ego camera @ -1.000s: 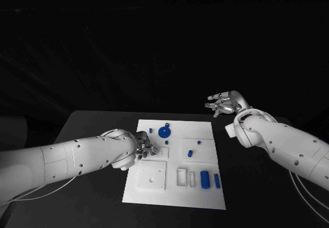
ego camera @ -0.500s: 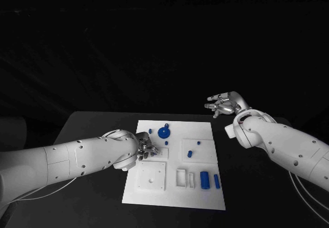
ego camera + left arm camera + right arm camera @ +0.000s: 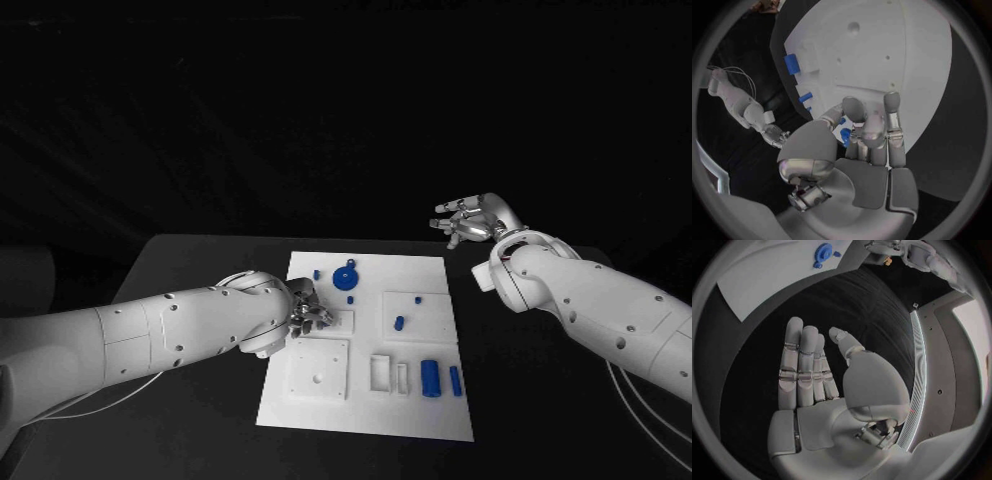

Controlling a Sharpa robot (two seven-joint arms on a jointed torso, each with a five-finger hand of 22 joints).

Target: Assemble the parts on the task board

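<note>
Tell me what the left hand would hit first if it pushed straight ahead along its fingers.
Probably the white task board: the left hand, holding a small blue part, points at it. Depth is unclear.

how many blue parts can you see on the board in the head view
7: round part and two small pegs far-centre, two small ones in the right tray, two bars near-right. The left hand may hide more.

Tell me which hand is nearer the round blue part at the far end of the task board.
Left. The left hand is over the task board just short of the round blue part; the right hand is raised beyond the board's far right corner.
</note>
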